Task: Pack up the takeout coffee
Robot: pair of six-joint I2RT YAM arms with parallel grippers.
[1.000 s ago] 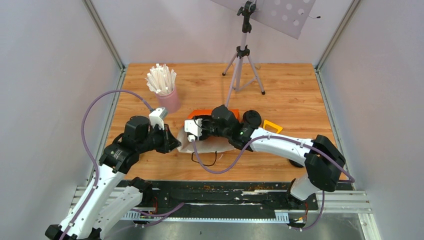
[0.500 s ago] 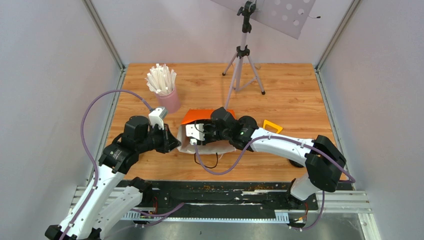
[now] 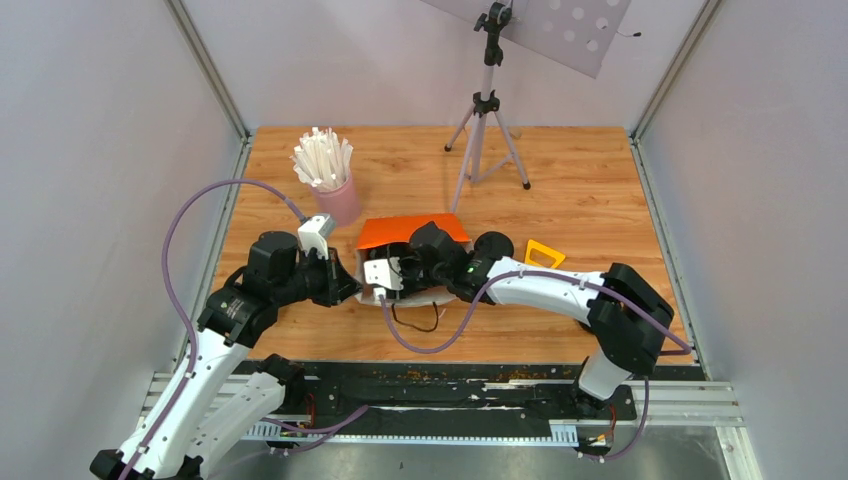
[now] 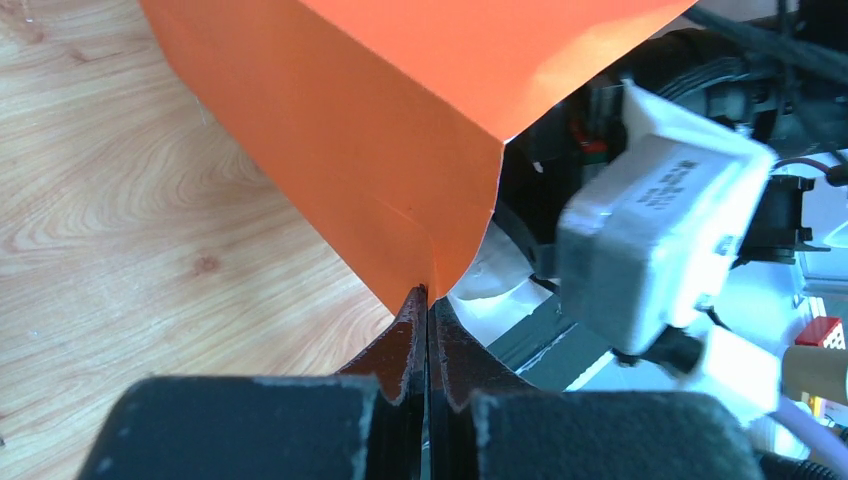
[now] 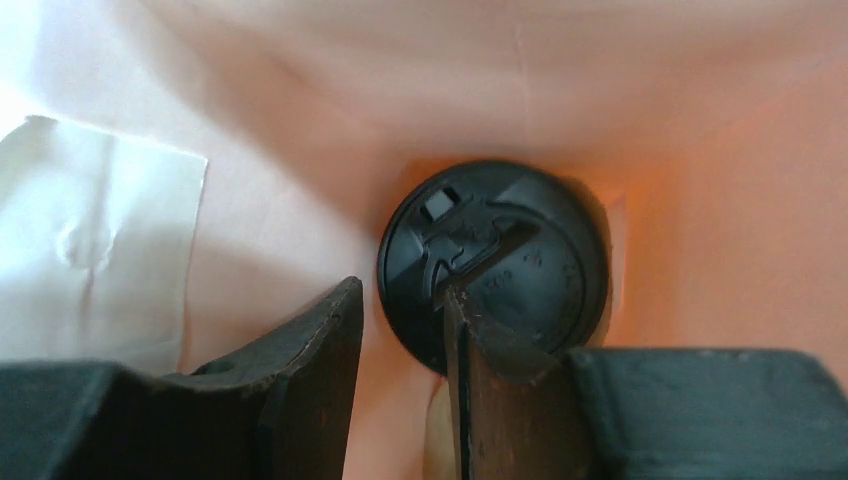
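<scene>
The takeout coffee (image 5: 565, 285) is seen deep inside an orange paper bag (image 3: 400, 230), only its black lid (image 5: 425, 235) showing, faced toward the right wrist camera and ringed by the bag's pale inner walls. The right gripper (image 5: 400, 292) is reached into the bag's mouth, its fingers (image 5: 300, 390) set partly apart; the left one is placed just beside the lid's edge and the right one is laid across the lid's face. Whether the cup is gripped cannot be told. The bag is laid on the wooden table (image 3: 560, 180), mouth open. A corner of its rim is pinched by the left gripper (image 4: 428, 300), whose fingers are pressed together on the paper with no gap seen between them. Behind the left arm a pink cup of white sticks (image 3: 338, 203) is stood, close to the bag, and a tripod (image 3: 487, 130) is set at the far side
</scene>
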